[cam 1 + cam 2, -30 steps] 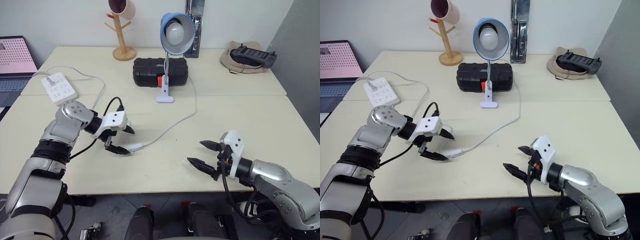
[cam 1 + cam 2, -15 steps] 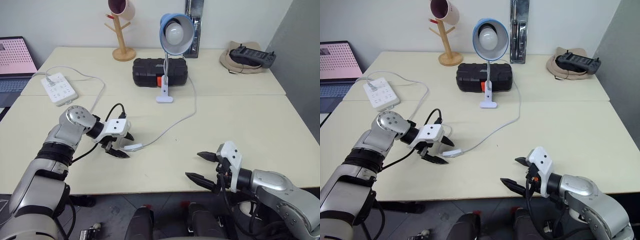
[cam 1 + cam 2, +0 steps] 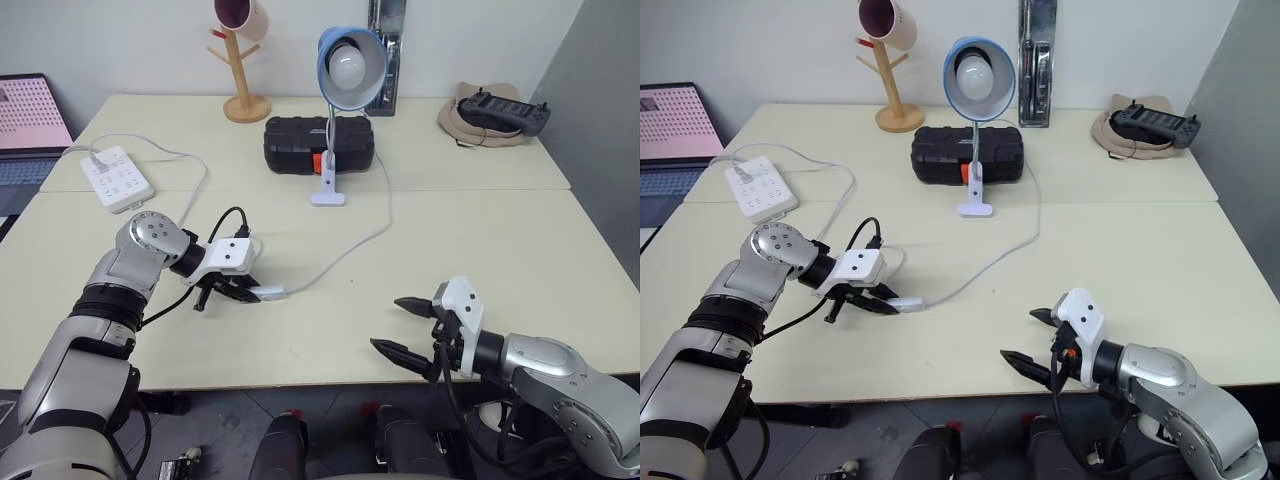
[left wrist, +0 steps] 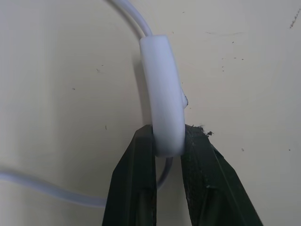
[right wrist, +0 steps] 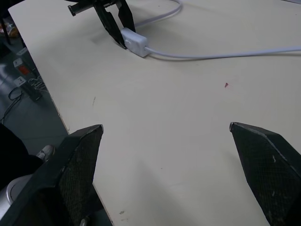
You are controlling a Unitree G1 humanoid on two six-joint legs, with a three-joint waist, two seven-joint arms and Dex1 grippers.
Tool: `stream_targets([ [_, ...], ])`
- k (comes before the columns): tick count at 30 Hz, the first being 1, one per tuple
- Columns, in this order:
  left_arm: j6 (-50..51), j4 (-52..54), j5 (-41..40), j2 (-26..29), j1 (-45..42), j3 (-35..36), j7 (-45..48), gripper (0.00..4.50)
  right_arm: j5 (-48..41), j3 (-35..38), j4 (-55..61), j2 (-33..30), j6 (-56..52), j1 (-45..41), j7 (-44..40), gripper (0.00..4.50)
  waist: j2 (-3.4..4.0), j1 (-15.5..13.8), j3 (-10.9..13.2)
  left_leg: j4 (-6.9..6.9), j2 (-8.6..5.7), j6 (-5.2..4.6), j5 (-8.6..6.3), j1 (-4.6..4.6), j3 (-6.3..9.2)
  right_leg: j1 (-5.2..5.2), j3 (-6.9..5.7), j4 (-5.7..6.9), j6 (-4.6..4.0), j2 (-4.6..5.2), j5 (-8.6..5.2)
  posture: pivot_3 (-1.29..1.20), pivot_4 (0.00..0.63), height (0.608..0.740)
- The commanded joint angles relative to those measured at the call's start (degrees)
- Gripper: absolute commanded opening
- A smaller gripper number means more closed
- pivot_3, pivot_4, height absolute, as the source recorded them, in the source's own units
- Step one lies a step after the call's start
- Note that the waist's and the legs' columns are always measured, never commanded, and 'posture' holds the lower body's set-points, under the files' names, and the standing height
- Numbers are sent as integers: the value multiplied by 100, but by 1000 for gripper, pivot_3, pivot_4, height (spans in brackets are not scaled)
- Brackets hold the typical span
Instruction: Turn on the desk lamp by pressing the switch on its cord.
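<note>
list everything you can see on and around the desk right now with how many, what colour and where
desk lamp: one, blue shade, white bulb, back centre
cord: one, white, from lamp base across table
switch: one, white, on cord, front left
power strip: one, white, left
black case: one, behind lamp base
mug tree: one, wooden, maroon-lined mug, back left
laptop: one, far left
controller: one, black, on tan hat, back right
left tool: black fingers, shut on switch
right tool: black fingers, open, front right

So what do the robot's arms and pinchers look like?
Both arms are shiny silver-grey metal tubes with black bands at the joints. The left gripper and the right gripper each have a white boxy block at the wrist and two pointy black fingers with a bumpy pad texture. Thin black cables loop beside each wrist.
</note>
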State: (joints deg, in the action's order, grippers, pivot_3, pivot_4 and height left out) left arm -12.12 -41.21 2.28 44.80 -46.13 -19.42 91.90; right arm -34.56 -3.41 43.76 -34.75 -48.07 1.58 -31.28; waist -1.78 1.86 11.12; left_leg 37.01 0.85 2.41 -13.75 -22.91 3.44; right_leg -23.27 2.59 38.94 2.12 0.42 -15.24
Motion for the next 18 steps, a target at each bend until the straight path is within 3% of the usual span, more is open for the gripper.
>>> stream_targets([
  [1, -44, -84, 112, 96, 20, -35, 60, 398, -98, 90, 163, 45, 77, -35, 38, 4500, 0, 0, 0, 0, 0, 0, 0, 0, 0, 0, 0, 0, 0, 0, 0, 0, 150, 740],
  [4, 143, -67, 35, 72, 0, -20, 60, 398, -186, 148, 144, 109, 52, -15, 90, 4500, 0, 0, 0, 0, 1, 0, 0, 1, 0, 0, 0, 1, 0, 0, 0, 0, 150, 740],
  [5, 660, 84, -197, 31, -35, -21, 60, 398, -267, 202, 121, 178, 30, 7, 131, 4500, 0, 0, 0, 0, 1, 0, 0, 1, 0, 0, 0, 1, 0, 0, 0, 0, 150, 740],
  [9, 4873, 1198, -1819, -428, -605, 359, 60, 398, -823, 480, 34, 554, -171, 156, 318, 4500, -6, -37, 3, 3, 0, 0, 0, -6, 8, 1, -6, 4, 0, -1, 0, 0, 150, 740],
  [14, 7427, 2014, -2942, -881, -861, 996, -436, 398, -2217, 1253, -285, 990, -570, -139, 840, 4500, -10, 3, 4, 14, -4, 0, 0, -20, 26, 2, -17, -2, 1, 3, 0, 0, 150, 740],
  [18, 8935, 2214, -3697, -1512, -1094, 1902, -1335, 398, -3941, 1737, -727, 1358, -572, -651, 1905, 4500, -7, 57, 4, 7, 2, -1, 1, 1, 24, 6, -13, 10, 0, -4, 0, 0, 150, 740],
])
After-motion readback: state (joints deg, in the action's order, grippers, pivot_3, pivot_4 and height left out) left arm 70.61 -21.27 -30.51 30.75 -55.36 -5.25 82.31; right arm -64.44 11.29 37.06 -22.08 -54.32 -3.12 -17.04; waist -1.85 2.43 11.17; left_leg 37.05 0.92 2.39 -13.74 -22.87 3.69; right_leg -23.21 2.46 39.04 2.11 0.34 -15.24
